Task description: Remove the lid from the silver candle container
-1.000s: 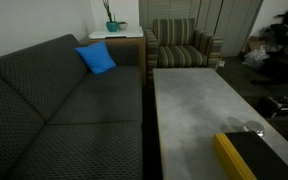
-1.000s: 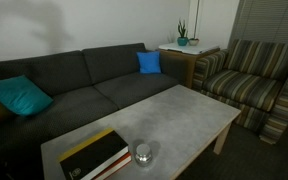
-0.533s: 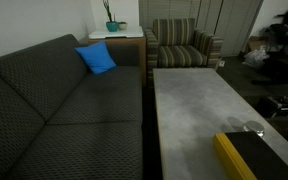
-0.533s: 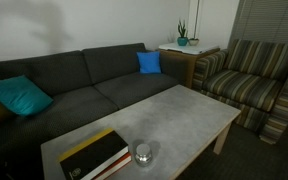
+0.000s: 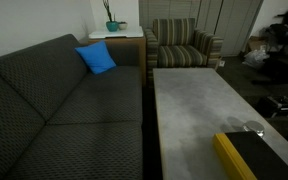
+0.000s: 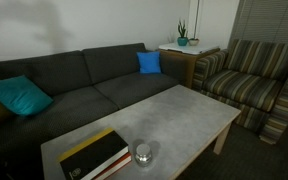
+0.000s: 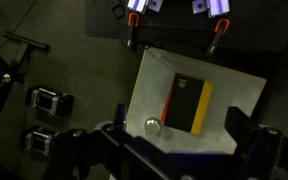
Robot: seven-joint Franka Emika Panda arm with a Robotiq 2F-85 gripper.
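The silver candle container (image 6: pixel 142 153) is a tiny round shiny tin on the grey coffee table (image 6: pixel 179 112), right beside a large black box with a yellow edge (image 6: pixel 94 155). In an exterior view the tin (image 5: pixel 252 128) sits just behind the box (image 5: pixel 252 158). The wrist view looks down from high above on the tin (image 7: pixel 153 126), the box (image 7: pixel 188 103) and the table (image 7: pixel 239 90). My gripper (image 7: pixel 184 152) is open, its dark fingers wide apart at the bottom of that view, far above the tin. The arm does not show in either exterior view.
A dark grey sofa (image 6: pixel 74 85) runs along the table, with a blue cushion (image 6: pixel 149 62) and a teal cushion (image 6: pixel 19 97). A striped armchair (image 6: pixel 249 85) and a side table with a plant (image 6: pixel 182 42) stand past the table's far end.
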